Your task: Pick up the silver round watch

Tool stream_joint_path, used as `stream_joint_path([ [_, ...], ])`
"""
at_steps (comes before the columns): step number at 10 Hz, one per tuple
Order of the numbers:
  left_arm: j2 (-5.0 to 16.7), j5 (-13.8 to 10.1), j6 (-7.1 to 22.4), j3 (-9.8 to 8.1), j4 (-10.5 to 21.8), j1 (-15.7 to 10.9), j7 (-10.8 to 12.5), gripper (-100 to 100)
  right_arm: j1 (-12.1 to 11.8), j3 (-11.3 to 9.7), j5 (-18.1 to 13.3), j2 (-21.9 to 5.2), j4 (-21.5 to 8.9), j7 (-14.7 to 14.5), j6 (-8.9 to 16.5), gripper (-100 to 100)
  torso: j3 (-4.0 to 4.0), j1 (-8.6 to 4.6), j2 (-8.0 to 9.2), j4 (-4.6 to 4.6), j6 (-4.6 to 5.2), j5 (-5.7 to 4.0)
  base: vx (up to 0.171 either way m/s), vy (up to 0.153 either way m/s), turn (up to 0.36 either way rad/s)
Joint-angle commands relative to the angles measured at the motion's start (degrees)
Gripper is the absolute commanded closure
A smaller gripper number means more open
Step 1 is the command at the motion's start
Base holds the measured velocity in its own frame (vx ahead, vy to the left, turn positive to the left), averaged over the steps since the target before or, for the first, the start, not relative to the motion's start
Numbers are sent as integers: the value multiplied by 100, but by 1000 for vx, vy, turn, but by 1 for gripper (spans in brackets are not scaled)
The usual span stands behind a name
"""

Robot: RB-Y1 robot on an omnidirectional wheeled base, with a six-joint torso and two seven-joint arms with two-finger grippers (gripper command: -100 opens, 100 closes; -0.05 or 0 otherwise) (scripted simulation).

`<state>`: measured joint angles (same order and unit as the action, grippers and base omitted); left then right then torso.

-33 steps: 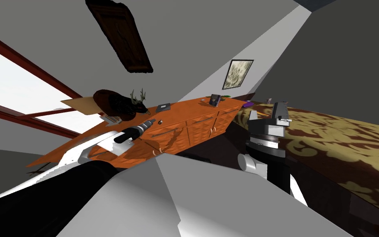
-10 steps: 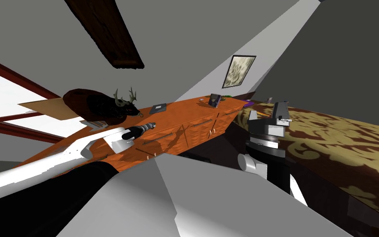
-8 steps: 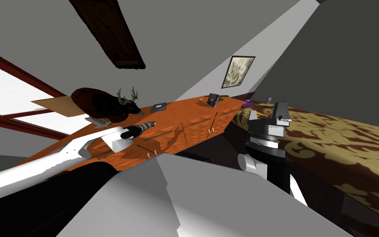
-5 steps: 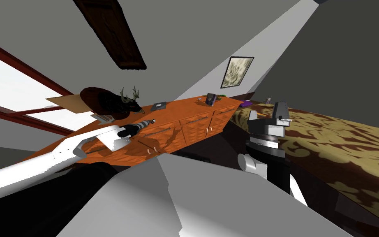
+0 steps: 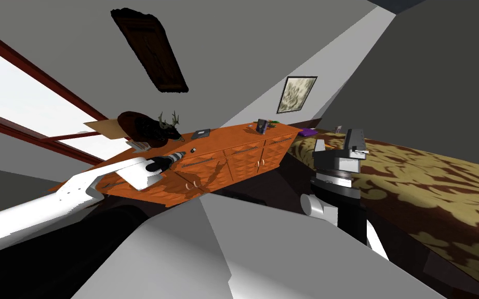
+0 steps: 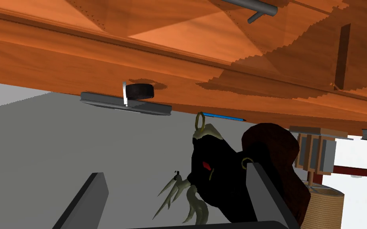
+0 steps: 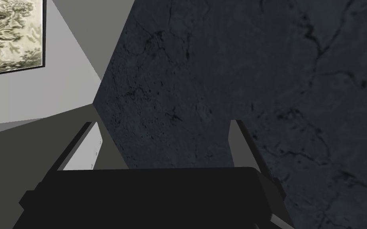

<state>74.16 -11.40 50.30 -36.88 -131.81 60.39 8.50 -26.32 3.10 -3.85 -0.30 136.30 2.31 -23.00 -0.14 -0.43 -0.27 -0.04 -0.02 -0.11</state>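
I can read no text, number or brand on anything here. The round watch [image 6: 139,91] on the orange dresser [image 6: 59,59] shows me only a dark side, and I cannot tell any numerals on it. The flat grey slab [image 6: 99,99] behind it is seen from its edge and shows no label. The framed picture [image 5: 296,94] on the wall carries a pale blotchy pattern, not letters. The small dark frame [image 5: 262,125] at the far end of the dresser top is too small for me to tell any writing.
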Motion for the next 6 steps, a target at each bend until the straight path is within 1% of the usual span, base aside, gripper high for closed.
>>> stream_joint_path([
  [1,55,20,133,172,66,-47,-123,-100,0,0,0,0,0,0,0,0,0,0,0,0,0,0,194,-32,48],
  [2,74,24,160,229,87,-55,-167,-100,-1,1,0,-1,0,0,0,0,-20,24,-33,-9,2,6,194,23,19],
  [3,119,32,213,352,125,-72,-259,-100,-1,1,0,-1,0,0,0,0,-29,48,-45,-13,3,12,210,60,35],
  [4,143,37,239,416,142,-81,-305,-100,-1,2,0,-2,0,0,0,0,-34,65,-55,-15,2,16,182,50,25],
  [5,191,48,287,543,173,-99,-394,-100,-1,2,0,-2,0,0,0,0,-32,66,-49,-15,3,17,221,63,35],
  [6,213,53,308,600,187,-107,-433,-100,-2,2,0,-2,0,0,0,0,-37,71,-59,-16,2,18,223,7,21],
])
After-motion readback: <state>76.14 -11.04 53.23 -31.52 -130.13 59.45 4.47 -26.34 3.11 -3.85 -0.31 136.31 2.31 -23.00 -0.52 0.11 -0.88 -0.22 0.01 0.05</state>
